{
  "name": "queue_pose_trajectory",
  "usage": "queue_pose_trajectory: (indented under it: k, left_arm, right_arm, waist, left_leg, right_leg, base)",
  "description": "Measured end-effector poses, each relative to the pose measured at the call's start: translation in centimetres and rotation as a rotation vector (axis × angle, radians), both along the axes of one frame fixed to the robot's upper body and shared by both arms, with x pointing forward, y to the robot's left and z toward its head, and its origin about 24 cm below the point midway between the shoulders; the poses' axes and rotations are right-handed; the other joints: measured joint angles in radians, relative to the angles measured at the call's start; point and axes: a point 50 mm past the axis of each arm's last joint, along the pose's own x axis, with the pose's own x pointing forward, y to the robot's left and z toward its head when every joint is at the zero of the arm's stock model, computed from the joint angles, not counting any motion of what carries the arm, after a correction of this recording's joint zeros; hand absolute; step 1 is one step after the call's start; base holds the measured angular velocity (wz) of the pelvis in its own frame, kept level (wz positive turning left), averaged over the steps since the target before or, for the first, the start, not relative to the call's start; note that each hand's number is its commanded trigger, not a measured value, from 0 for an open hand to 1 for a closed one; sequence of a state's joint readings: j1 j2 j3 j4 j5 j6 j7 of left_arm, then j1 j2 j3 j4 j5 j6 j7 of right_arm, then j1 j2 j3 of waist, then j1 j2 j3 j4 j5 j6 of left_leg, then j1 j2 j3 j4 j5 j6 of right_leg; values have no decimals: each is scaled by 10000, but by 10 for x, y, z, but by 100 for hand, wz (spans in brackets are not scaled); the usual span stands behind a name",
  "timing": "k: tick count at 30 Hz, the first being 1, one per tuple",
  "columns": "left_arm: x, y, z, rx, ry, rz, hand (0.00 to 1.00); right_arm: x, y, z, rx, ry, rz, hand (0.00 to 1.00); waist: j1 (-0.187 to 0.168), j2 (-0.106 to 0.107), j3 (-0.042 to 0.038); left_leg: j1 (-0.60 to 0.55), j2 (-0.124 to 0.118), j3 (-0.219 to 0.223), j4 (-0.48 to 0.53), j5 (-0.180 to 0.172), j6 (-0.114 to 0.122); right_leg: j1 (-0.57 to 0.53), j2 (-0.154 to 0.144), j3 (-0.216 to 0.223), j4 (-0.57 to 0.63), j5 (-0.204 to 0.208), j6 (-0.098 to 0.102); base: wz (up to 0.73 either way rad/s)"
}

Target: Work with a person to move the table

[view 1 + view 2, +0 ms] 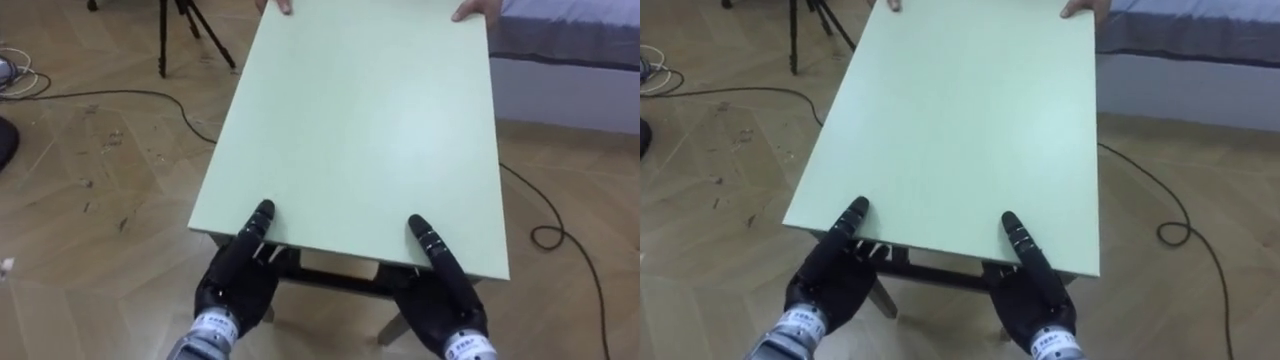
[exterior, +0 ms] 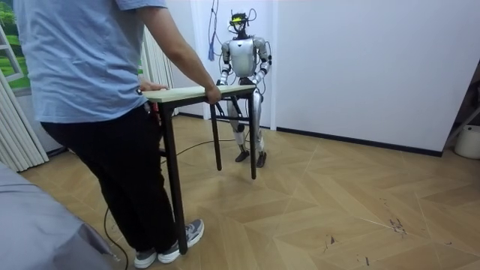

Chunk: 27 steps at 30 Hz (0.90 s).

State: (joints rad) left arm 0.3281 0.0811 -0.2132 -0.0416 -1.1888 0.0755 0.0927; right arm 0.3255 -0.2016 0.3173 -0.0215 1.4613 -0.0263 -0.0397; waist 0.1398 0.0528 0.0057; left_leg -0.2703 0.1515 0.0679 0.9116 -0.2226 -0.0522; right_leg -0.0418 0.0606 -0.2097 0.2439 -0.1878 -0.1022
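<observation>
The pale green table point(image 1: 350, 130) is over the parquet floor point(image 1: 90, 200), between the robot at its near end and a person point(image 2: 97, 112) who holds its far end at both corners. At the near edge the left hand point(image 1: 235, 285) and the right hand point(image 1: 445, 295) each grasp the table, one of the fingers laid flat on the worktop and the rest tucked under the edge. A tripod point(image 1: 175, 35) stands off the table's far left corner, and a bed point(image 1: 565, 45) lies beside its far right.

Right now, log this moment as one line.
table: between robot and person | left hand: gripping near edge | right hand: gripping near edge | person: holding far edge
</observation>
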Motion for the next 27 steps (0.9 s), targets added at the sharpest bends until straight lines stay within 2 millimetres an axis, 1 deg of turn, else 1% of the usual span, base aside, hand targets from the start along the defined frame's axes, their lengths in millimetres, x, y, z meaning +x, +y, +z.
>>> queue_pose_trajectory:
  k: [1, 2, 3, 4, 5, 7, 8, 9, 10, 11, 12, 13, 14, 15, 16, 17, 18, 19, 20, 21, 22, 23, 24, 25, 26, 27]
  left_arm:
    - [-1, 0, 0, -48, 14, 16, 100]
    - [0, 0, 1, -95, 5, 8, 100]
    - [0, 0, 1, -92, -15, 2, 100]
    - [1, 0, 2, -108, -44, -23, 100]
    - [1, 0, 2, -74, -11, -78, 100]
    - [1, -1, 2, -133, 70, -151, 100]
    - [1, -1, 2, -153, 32, -181, 100]
    - [2, -1, 4, -152, -37, -198, 100]
    - [5, -2, 6, -164, -224, -233, 100]
    - [9, -1, 9, -133, -377, -271, 100]
    - [12, -2, 10, -133, -474, -299, 100]
    - [16, -4, 13, -191, -609, -309, 100]
    - [16, -1, 13, -154, -676, -230, 100]
    - [16, 2, 13, -144, -716, -224, 100]
    - [15, 0, 9, -211, -569, -222, 100]
    - [13, 0, 6, -308, -376, -212, 100]
    - [12, -1, 5, -365, -332, -224, 100]
    - [11, -2, 4, -421, -290, -276, 100]
    - [10, -2, 3, -437, -225, -263, 100]
    - [7, -3, 1, -550, -67, -238, 100]
    - [6, -3, -1, -555, 0, -250, 100]
    - [4, -3, -2, -608, 100, -278, 100]
    - [2, -3, -3, -653, 166, -292, 100]
    - [2, -4, -3, -669, 174, -292, 100]
    - [1, -4, -3, -676, 208, -298, 100]
    - [1, -5, -4, -661, 259, -344, 100]
  right_arm:
    - [0, 0, 1, -19, -17, 16, 100]
    - [0, 0, 1, -26, -24, 11, 100]
    - [0, 0, 1, -24, -31, 10, 100]
    - [1, 0, 1, -38, -77, 9, 100]
    - [1, -1, 1, -146, -75, 38, 100]
    - [-1, -2, 2, -187, -90, 16, 100]
    - [0, -4, 4, -255, -164, 23, 100]
    - [1, -4, 5, -272, -240, 30, 100]
    - [3, -5, 8, -284, -413, 12, 100]
    - [7, -5, 10, -284, -559, 5, 100]
    - [10, -6, 12, -300, -660, -11, 100]
    - [14, -7, 14, -345, -824, -27, 100]
    - [14, -6, 14, -405, -866, 16, 100]
    - [13, -2, 14, -413, -963, 10, 100]
    - [12, -3, 12, -536, -905, -4, 100]
    - [11, -3, 11, -616, -880, 18, 100]
    - [10, -3, 11, -676, -897, 80, 100]
    - [10, -4, 11, -720, -888, 88, 100]
    - [9, -5, 10, -730, -836, 91, 100]
    - [6, -6, 8, -752, -733, 83, 100]
    - [5, -7, 8, -766, -677, 67, 100]
    - [4, -7, 6, -773, -595, 93, 100]
    - [3, -9, 6, -790, -537, 134, 100]
    - [4, -9, 6, -798, -546, 155, 100]
    - [4, -10, 6, -819, -519, 174, 100]
    - [1, -11, 5, -838, -436, 129, 100]
  waist:
    - [-92, 94, 7]
    - [-312, 145, 53]
    - [-466, 159, 73]
    - [-693, 177, 139]
    - [-819, 84, 163]
    - [-897, 22, 157]
    - [-1037, 99, 158]
    - [-1054, 133, 150]
    - [-1023, 177, 157]
    - [-969, 213, 175]
    - [-928, 222, 188]
    - [-1036, 228, 345]
    - [-1087, 151, 278]
    - [-1146, -42, 275]
    - [-1140, 105, 238]
    - [-1077, 189, 195]
    - [-1054, 199, 189]
    - [-1060, 186, 183]
    - [-1064, 118, 165]
    - [-1135, 94, 148]
    - [-1222, 56, 125]
    - [-1352, -36, 77]
    - [-1461, -161, 4]
    - [-1529, -178, 9]
    - [-1673, -110, 52]
    - [-1765, -50, 59]
  left_leg:
    - [218, 141, -10, 483, -23, -5]
    - [765, 354, -59, 560, 9, -17]
    - [1080, 478, -133, 328, 69, -46]
    - [1616, 525, -273, -556, -278, -263]
    - [1877, 313, -230, -1236, -413, -217]
    - [2107, 58, -206, -1983, -424, -244]
    - [2148, 57, -160, -2445, -606, -500]
    - [2151, 72, -133, -2718, -751, -604]
    - [2257, 122, -131, -3436, -1110, -517]
    - [2525, 120, 91, -4466, -1360, -400]
    - [2692, 101, 230, -4974, -1402, -368]
    - [2997, 98, 128, -5585, -1483, -265]
    - [2809, 5, -100, -5492, -1755, -244]
    - [2459, -266, -224, -4956, -2192, -255]
    - [2355, -237, -278, -4577, -2344, -300]
    - [2180, -297, -144, -4260, -2358, -281]
    - [2137, -374, -123, -4256, -2353, -272]
    - [2072, -505, -115, -4320, -2344, -181]
    - [2022, -692, -134, -4357, -2235, -47]
    - [1994, -864, -136, -4346, -2123, 83]
    - [1983, -984, -135, -4350, -2031, 194]
    - [1880, -1247, -87, -4370, -1840, 390]
    - [1713, -1516, 87, -4401, -1632, 645]
    - [1618, -1585, 232, -4410, -1526, 767]
    - [1477, -1418, 760, -4361, -1385, 934]
    - [1474, -1265, 1020, -4350, -1349, 1005]
  right_leg:
    - [85, 120, -88, 90, -10, -39]
    - [33, 215, -344, 335, -69, -132]
    - [-62, 265, -431, 514, -103, -177]
    - [-317, 303, -380, 920, -159, -185]
    - [-580, 218, -48, 1308, -158, -169]
    - [-816, 100, 479, 1501, -88, -116]
    - [-879, 39, 455, 1287, 47, -59]
    - [-1006, 21, 435, 1269, 73, -54]
    - [-1341, 13, 409, 1381, 94, -42]
    - [-1883, -1, 339, 1968, 98, -36]
    - [-2388, -102, 254, 2730, 112, -15]
    - [-3739, -354, 162, 4587, 121, 218]
    - [-4281, -184, 856, 3255, 429, 642]
    - [-4429, -562, 739, 2019, 2002, 130]
    - [-4409, -619, 469, 2051, 2075, 155]
    - [-4363, -746, 122, 1838, 2148, -31]
    - [-4363, -844, -30, 1743, 2198, -73]
    - [-4310, -1017, -329, 1480, 2429, -114]
    - [-4159, -1133, -410, 1156, 2786, -117]
    - [-3906, -1233, -393, 685, 3153, -23]
    - [-3779, -1310, -356, 422, 3371, 44]
    - [-3558, -1478, -249, -196, 3869, 277]
    - [-3357, -1555, 0, -1020, 4390, 1008]
    - [-3277, -1627, 95, -1343, 4658, 1636]
    - [-3326, -1817, 184, -791, 4479, 1836]
    - [-3464, -1867, 222, 234, 3874, 1434]
  base:
    - [3]
    - [47]
    - [74]
    - [61]
    - [47]
    - [27]
    - [28]
    - [20]
    - [8]
    - [0]
    - [8]
    - [10]
    - [32]
    - [23]
    - [13]
    - [-9]
    - [-11]
    - [-7]
    - [0]
    - [0]
    - [12]
    - [10]
    - [6]
    - [12]
    - [28]
    - [56]
